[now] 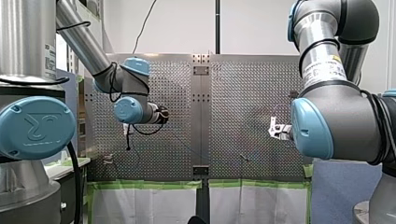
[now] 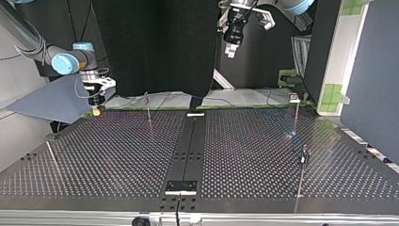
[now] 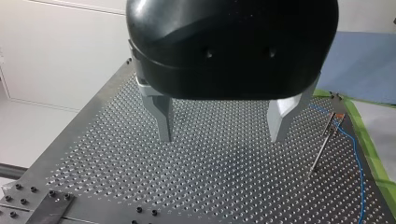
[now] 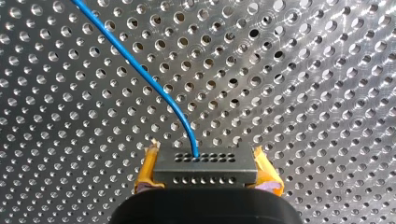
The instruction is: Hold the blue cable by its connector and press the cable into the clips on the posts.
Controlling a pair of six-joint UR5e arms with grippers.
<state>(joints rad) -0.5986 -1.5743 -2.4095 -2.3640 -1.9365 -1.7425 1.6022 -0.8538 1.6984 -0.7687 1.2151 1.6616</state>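
**Connector (image 4: 205, 175) clamped in my right gripper (image 4: 206, 164), blue cable (image 4: 140, 70) trailing loose**

Right wrist view: the grey connector block, dotted with holes, sits closest. The yellow pads (image 4: 147, 171) clamp it at its two ends. The blue cable leaves its front face and curves away over the perforated table (image 4: 303, 93). I judge the block rigid and easy to hold square. The cable looks thin, light and limp, so it should follow the connector and sag wherever it is not kept taut. The block is the right place to hold. Pinching the wire itself would risk a kink where it enters the block.

Left wrist view: my left gripper (image 3: 219, 123) hangs above the table with its metal fingers (image 3: 159, 116) wide apart and nothing between them. Off to one side stands a thin post (image 3: 321, 151), and the cable runs past it near the table's edge.

Top view: my right gripper is low at the view's left, by the table's far edge, and my left gripper is high over the far side. The cable lies along that far edge toward a post carrying a clip (image 2: 294, 98) at the view's right. The posts are slender rods and I judge they may flex, so pressing should be gentle.

Front view: both arms reach in from the sides, and the cable is too fine to trace here.
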